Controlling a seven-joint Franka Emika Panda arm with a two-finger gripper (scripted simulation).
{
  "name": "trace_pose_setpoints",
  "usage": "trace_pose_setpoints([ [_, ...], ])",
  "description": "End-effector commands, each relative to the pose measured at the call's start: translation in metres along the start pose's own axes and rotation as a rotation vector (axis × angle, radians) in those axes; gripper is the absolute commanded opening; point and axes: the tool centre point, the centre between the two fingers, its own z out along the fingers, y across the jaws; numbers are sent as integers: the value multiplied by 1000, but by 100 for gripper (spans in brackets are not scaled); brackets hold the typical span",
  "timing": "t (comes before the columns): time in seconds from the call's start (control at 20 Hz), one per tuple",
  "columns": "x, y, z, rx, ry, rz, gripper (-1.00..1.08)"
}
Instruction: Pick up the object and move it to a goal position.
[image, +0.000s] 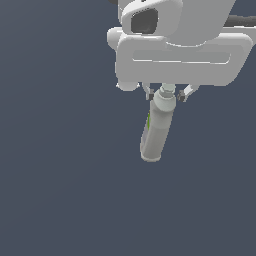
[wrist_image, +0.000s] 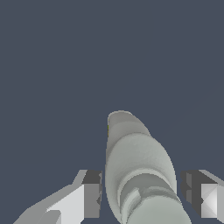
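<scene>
The object is a pale grey-beige bottle with a narrower round cap and a sliver of green label on its side. In the exterior view it stretches from under the white hand toward the camera. My gripper straddles its cap end, and a narrow gap shows between each finger and the bottle. In the wrist view the object runs away between the two fingertips, and the gripper stands open around it. I cannot tell whether the bottle rests on the surface.
A plain dark blue-grey surface fills both views. The arm's white hand fills the upper part of the exterior view.
</scene>
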Motion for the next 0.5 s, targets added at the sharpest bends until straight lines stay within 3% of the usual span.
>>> trace_pose_setpoints([
  [0.0,2,-4,-15,2,13,0,-100],
  [0.45,7,-12,-28,2,13,0,-100],
])
